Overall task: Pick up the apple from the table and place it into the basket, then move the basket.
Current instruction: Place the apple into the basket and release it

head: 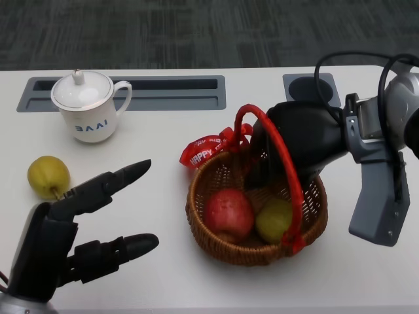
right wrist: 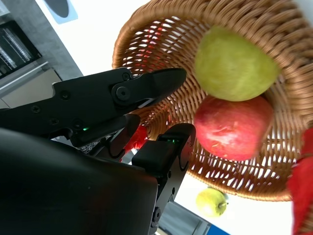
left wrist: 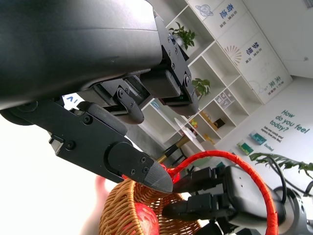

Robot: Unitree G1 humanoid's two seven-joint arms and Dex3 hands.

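1. Black fingers of the right robot hand point(head: 291, 147) reach down over the far rim of the basket point(head: 216, 239); they lie apart and grasp nothing that I can make out.
2. Inside the basket, just beside those fingers, sit a red apple point(head: 228, 214) and a green fruit point(head: 273, 220).
3. Wicker like this looks light but springy; the stiff red handle point(head: 288, 176) seems the surest hold for moving it.
4. Off to the other side, the left robot hand point(head: 72, 229) hovers spread and empty, near a yellow-green fruit point(head: 48, 176) on the white counter point(head: 150, 137).
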